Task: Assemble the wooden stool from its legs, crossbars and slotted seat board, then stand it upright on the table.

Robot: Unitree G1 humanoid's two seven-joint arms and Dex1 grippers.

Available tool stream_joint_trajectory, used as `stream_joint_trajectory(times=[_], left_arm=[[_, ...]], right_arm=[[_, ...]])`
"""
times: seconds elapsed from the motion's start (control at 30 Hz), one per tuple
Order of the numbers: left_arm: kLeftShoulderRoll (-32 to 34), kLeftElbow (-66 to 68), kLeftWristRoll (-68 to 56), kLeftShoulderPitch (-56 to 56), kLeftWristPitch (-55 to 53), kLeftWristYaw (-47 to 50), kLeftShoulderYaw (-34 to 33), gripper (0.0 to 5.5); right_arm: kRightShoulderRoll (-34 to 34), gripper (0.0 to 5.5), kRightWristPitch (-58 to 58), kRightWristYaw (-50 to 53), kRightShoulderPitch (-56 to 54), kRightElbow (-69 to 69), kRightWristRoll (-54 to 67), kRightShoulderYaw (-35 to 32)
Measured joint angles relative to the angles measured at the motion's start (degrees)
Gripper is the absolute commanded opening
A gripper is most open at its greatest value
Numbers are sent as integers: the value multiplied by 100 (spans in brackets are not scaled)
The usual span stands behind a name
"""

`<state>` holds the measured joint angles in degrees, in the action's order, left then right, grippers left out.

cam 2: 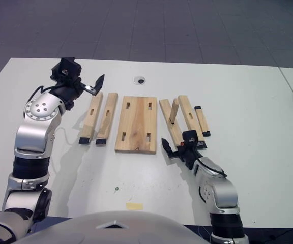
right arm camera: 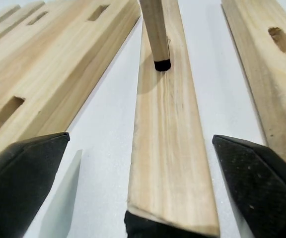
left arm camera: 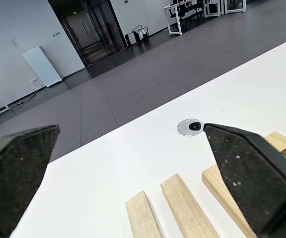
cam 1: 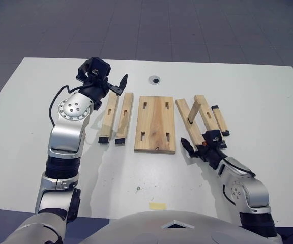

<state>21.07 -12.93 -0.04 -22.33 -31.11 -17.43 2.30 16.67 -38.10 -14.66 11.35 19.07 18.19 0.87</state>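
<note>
1. The table [cam 1: 34, 127] is plain white. It carries a small yellow sticker [cam 1: 156, 206] and a silver grommet [cam 1: 154, 79] with a black centre.
2. The seat board [cam 1: 155, 123] is pale honey wood with a darker brown grain band down its middle.
3. The legs [cam 1: 109, 118] are light wood with fine grain lines and black end caps.
4. The short crossbar [cam 1: 220, 120] is the same light wood, black at both ends.
5. The left claw [left arm camera: 131, 127] and right claw [right arm camera: 140, 138] are black, and their pads [left arm camera: 242, 168] are finely speckled with paler flecks.
6. The floor [cam 1: 187, 25] is dark grey, in a grid of tiles.

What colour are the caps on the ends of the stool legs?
Black caps on pale wooden legs; clearest in the right wrist view.
</note>
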Motion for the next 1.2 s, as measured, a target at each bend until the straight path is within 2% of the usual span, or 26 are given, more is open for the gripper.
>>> stream_joint_trajectory(times=[0.53, 0.93, 1.13, 1.2], left_arm=[[-11, -106, 44, 1, -3, 80, 45, 540], [-36, -127, 52, 31, -3, 119, 63, 540], [-283, -127, -170, 6, -107, 190, -34, 540], [-522, -136, -504, -61, -366, 196, -269, 540]], right_arm=[[121, 211, -15, 137, -314, -40, -742, 181], [133, 203, 10, -104, -362, -114, -676, 52], [-142, 203, 1455, -82, -734, -322, -672, -272], [-212, 203, 1923, -59, -785, -443, -709, -323]])
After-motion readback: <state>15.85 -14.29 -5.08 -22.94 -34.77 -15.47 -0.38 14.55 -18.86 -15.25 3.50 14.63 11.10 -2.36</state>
